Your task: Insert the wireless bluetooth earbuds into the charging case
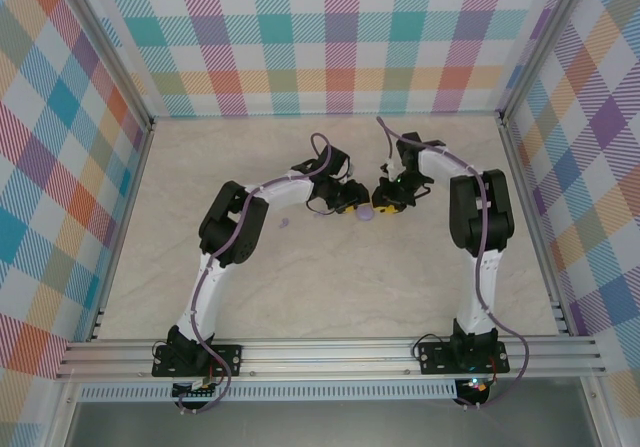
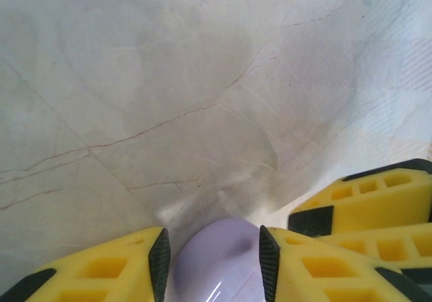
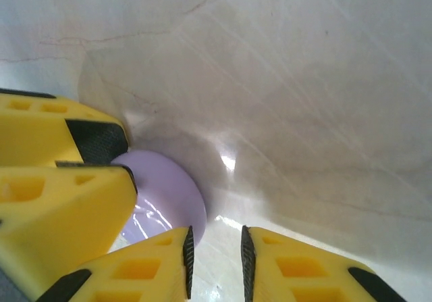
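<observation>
Pale marble-veined table point(image 1: 400, 287), enclosed on three sides by plaid walls point(image 1: 330, 37). Your left gripper point(image 2: 214, 251) is opening around the lilac charging case point(image 2: 216, 271): its black pads point(image 2: 160, 258) stand on opposite sides of the round body. Your right gripper point(image 3: 216, 255) stands just right of the case, its jaws set to a narrow slit with bare table showing between them. One of its fingers point(image 3: 135, 271) lies just beside the case rim. Seen from above, the two grippers meet tip to tip near the table's centre, slightly toward the far side. One tiny lilac earbud point(image 1: 284, 224) lies on the table left of the case, apart from both grippers and near the left arm's elbow point(image 1: 235, 222). Its detail is too small to read.
</observation>
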